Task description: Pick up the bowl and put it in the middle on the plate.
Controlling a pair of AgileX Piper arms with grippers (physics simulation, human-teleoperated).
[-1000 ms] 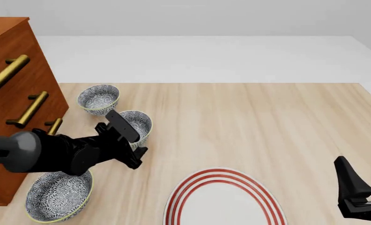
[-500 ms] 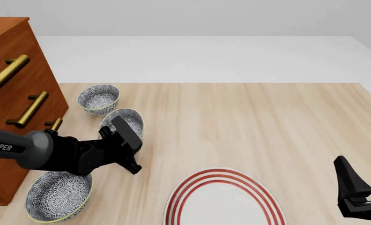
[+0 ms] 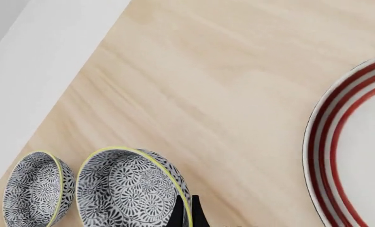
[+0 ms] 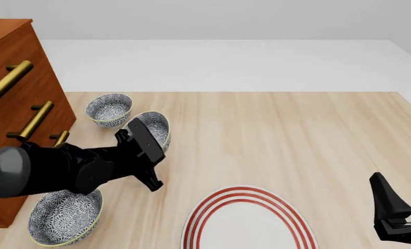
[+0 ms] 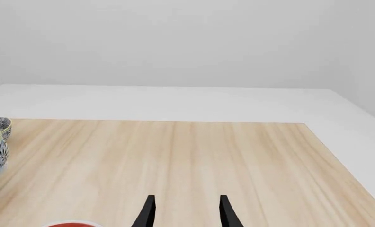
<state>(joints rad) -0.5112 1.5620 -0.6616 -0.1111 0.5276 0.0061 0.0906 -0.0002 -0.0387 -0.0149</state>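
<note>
The speckled bowl (image 4: 153,129) has tipped and risen at left of centre, its rim pinched in the left claw (image 4: 152,155) for carrying to the plate (image 4: 246,222); the right claw (image 5: 185,211) gapes.

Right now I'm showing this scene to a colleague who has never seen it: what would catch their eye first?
Probably the left gripper, pinching the rim of a speckled bowl tilted on its side in the left half of the table. Next, the red-ringed plate at the near edge, with nothing on its visible part. Then the brown cabinet with brass handles on the far left, two matching bowls beside it.
</note>
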